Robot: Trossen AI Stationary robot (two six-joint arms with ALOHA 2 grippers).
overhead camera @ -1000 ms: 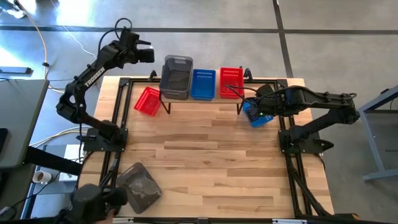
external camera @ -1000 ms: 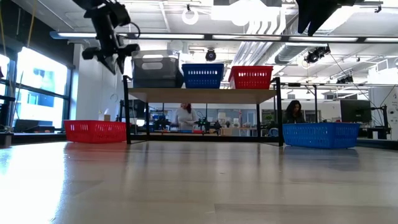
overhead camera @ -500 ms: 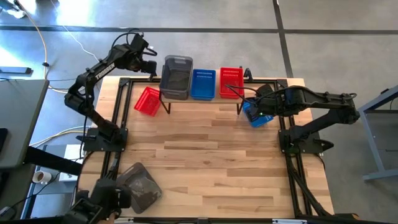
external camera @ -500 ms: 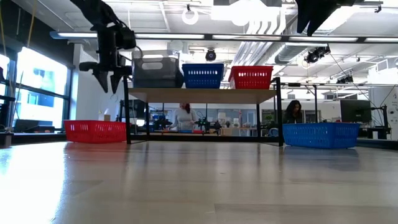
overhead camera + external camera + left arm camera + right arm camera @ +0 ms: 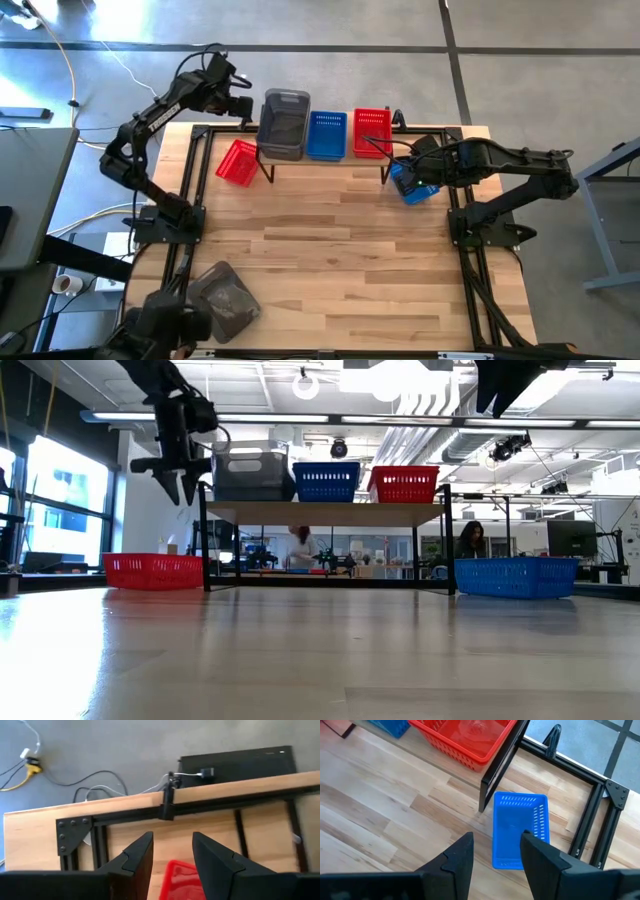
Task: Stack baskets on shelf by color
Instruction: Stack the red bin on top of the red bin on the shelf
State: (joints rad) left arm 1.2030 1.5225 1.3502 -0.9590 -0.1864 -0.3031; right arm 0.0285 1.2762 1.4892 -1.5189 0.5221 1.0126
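The left pincer (image 5: 243,97) hangs empty, fingers narrowly parted, above the red basket (image 5: 237,162) on the worktop left of the shelf (image 5: 325,513). It should descend squarely over one rim. The right pincer (image 5: 495,851), also parted, waits over the blue basket (image 5: 520,831).

The broad middle stretch of the butcher-block tabletop (image 5: 340,260) lies bare, open to a claw from either side. Along the far edge, the low wooden shelf on thin black legs (image 5: 325,513) carries three baskets side by side, leaving no free spot on its plank. A red mesh basket (image 5: 237,161) and a blue mesh basket (image 5: 408,182) flank its legs.
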